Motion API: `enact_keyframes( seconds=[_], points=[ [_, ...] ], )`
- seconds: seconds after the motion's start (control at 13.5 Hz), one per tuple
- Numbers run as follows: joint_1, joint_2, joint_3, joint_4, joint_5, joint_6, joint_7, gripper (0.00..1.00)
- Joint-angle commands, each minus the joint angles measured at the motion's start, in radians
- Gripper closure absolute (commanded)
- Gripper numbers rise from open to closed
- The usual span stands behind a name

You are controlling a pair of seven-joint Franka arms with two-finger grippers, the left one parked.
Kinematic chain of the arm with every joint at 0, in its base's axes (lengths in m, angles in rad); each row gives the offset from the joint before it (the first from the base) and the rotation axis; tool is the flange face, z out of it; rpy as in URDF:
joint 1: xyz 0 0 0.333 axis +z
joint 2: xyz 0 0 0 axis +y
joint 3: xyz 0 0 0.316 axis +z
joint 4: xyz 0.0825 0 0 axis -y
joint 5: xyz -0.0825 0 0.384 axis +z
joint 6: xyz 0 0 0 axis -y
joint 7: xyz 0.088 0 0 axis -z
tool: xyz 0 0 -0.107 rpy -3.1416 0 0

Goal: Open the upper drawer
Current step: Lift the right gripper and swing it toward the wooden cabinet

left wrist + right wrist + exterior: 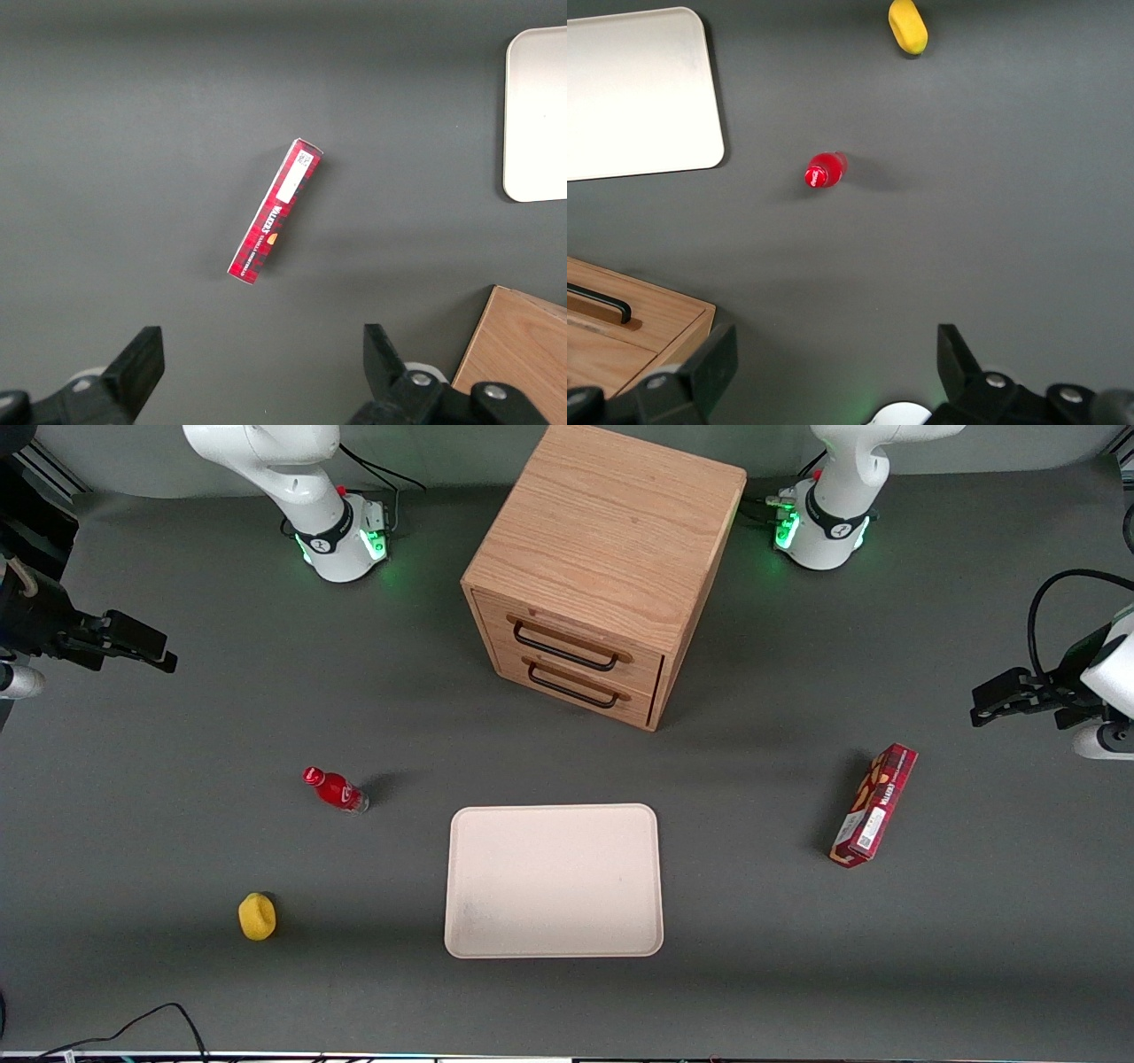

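While upper drawer [567, 644] apparently flush, claw [146, 651] spread apart, high at the working arm's table edge.

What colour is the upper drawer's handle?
Black: the upper drawer has a thin black bar handle, clearest in the front view. The gripper hangs open, far off.

upper drawer [607, 312] cut off by the edge; gripper [833, 376] mostly cropped

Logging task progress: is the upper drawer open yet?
Shut: the upper drawer sits flush with the one below. The tool is open, far away.
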Motion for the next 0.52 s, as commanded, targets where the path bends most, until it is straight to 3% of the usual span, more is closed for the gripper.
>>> enact_keyframes(
  seconds=[0.0, 0.3, 0.44],
  points=[
    [0.019, -0.021, -0.015, -0.018, -0.012, -0.009, 0.014, 0.0],
    [0.019, -0.012, 0.04, -0.005, 0.005, 0.0, 0.018, 0.0],
    [0.021, 0.014, 0.083, 0.017, 0.083, 0.007, 0.001, 0.0]
  ],
)
